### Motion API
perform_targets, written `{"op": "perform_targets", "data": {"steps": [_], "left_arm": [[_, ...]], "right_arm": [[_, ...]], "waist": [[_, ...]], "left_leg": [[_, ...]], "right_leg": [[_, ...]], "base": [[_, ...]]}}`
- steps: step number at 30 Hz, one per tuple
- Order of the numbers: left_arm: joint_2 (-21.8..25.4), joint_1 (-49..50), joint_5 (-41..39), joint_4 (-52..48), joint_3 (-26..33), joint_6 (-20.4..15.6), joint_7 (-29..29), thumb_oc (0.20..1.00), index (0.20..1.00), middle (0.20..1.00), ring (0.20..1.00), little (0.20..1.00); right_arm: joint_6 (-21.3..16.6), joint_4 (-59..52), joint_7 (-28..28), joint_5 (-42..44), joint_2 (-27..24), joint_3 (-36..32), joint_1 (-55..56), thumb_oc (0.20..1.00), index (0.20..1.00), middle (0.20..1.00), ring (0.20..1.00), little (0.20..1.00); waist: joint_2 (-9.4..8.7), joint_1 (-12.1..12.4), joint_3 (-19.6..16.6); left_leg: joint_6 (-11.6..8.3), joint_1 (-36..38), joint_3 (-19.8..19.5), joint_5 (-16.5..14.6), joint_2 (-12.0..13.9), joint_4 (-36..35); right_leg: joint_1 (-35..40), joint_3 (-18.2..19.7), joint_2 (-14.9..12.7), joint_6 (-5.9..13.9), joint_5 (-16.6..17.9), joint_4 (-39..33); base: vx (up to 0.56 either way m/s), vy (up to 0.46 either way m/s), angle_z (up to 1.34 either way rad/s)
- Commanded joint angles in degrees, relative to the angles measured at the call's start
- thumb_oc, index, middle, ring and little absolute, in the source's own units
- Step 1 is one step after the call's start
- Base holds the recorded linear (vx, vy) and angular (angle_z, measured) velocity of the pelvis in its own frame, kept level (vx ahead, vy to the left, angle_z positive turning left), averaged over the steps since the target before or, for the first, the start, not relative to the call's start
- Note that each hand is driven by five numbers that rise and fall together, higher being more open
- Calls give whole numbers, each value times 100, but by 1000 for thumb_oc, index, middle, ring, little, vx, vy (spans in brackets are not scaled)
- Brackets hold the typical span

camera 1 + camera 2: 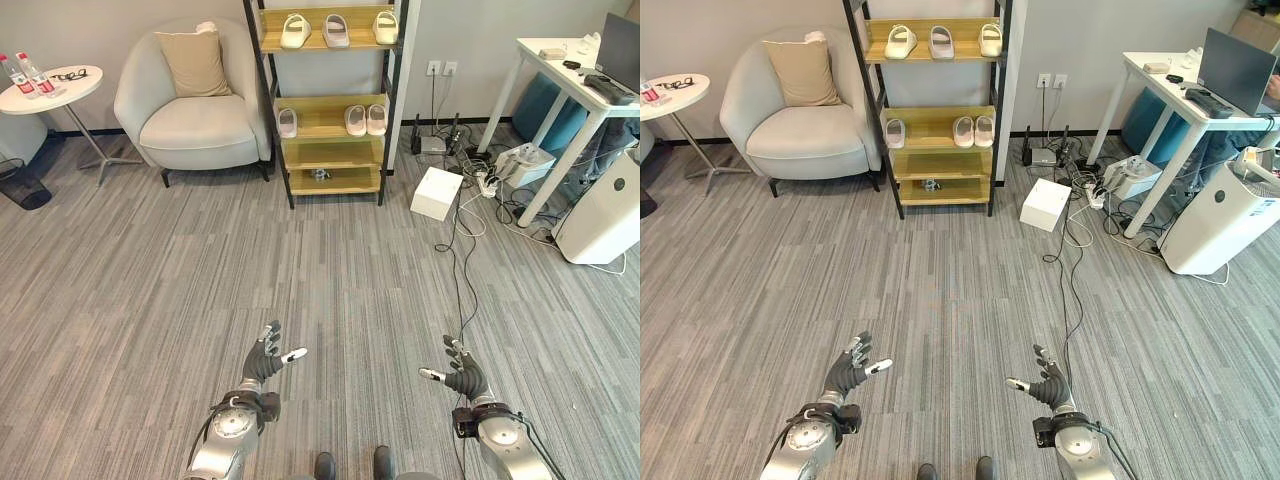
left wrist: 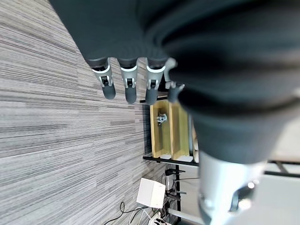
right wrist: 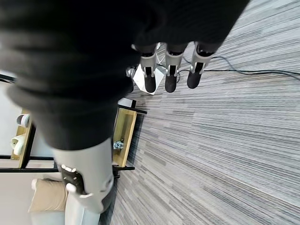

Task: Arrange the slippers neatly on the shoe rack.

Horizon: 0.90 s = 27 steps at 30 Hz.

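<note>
Head views, left to right. A round white side table [image 1: 60,88] carries bottles; beside it stands a pale grey upholstered armchair [image 1: 195,120] with a beige cushion [image 1: 195,62]. At centre, against the wall, is the black-framed shoe rack with light wooden shelves [image 1: 385,95]. Its top shelf bears a cream slipper [image 1: 295,31], a pale pink slipper [image 1: 337,30] and a second cream slipper [image 1: 386,27], set apart in a row. The shelf below bears a single pale pink slipper [image 1: 287,123] at its left end and a pair of pale slippers [image 1: 365,119] side by side towards the right. A small dark object [image 1: 320,174] lies on the lowest shelf. A white box [image 1: 437,193] sits on the grey striped carpet [image 1: 200,270] right of the rack, near a white desk [image 1: 570,85].

Left hand [image 1: 264,360]: over bare carpet, fingers released and extended, holding nothing. Right hand [image 1: 465,377]: likewise spread and empty.
</note>
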Motion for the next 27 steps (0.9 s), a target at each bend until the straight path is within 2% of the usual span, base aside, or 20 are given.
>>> {"op": "perform_targets", "data": {"steps": [1, 27], "left_arm": [[21, -201, -83, 95, 43, -177, -46, 1000, 1000, 1000, 1000, 1000], [-20, -154, -167, 80, 48, -191, 81, 1000, 1000, 1000, 1000, 1000]], "right_arm": [[-152, -113, -21, 114, 19, -34, -168, 1000, 1000, 1000, 1000, 1000], [-253, -404, -199, 35, 4, -51, -295, 1000, 1000, 1000, 1000, 1000]], "waist": [[-187, -87, -58], [-145, -96, -141]], "left_leg": [[74, 308, -282, -973, -68, 0], [74, 363, -316, -984, -75, 0]], "right_leg": [[498, -2, -61, 137, -1239, 14], [558, 3, -58, 121, -1246, 14]], "base": [[0, 0, 0], [-4, 0, 0]]}}
